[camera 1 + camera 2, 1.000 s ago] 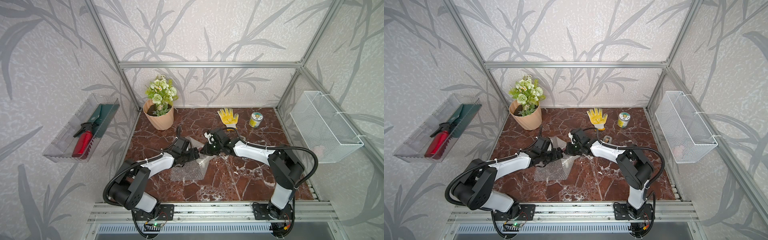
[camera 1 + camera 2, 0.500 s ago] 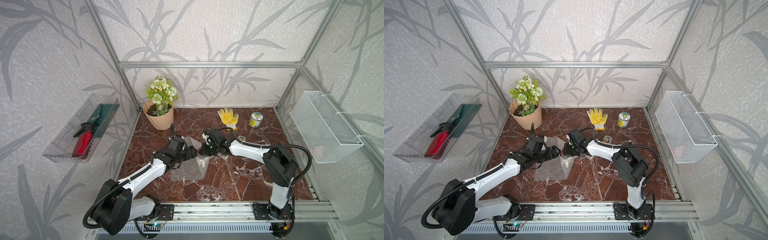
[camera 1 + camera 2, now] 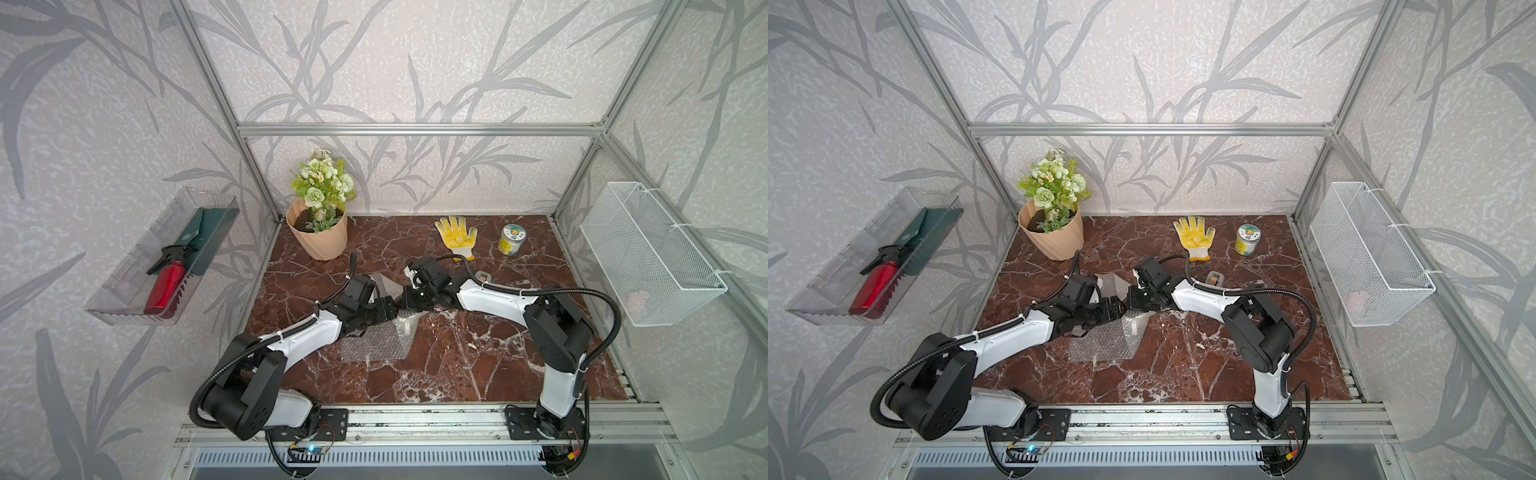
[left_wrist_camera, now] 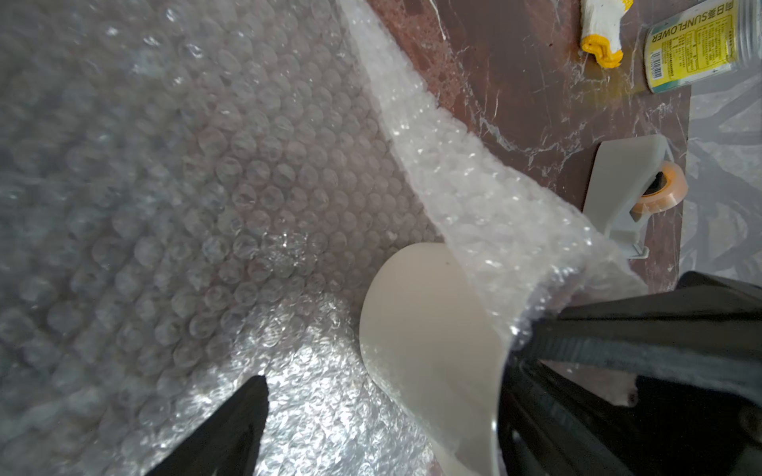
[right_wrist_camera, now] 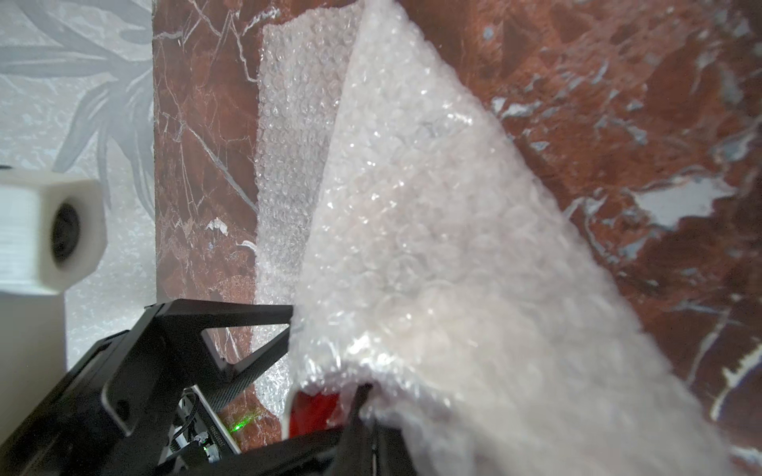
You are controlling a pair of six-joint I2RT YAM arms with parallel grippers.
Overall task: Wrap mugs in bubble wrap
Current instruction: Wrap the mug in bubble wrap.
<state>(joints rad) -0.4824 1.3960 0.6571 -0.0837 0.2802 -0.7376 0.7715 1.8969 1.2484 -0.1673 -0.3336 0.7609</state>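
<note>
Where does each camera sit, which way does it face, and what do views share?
Both top views: high in front, looking down on the marble table; both arms, left hand and right hand meeting over the bubble wrap.
Left wrist: left arm, facing the mug and bubble wrap; its fingers show.
Right wrist: right arm, facing the lifted bubble wrap; its fingers and the left hand show.
Shared: both wrist views show mug and bubble wrap.
</note>
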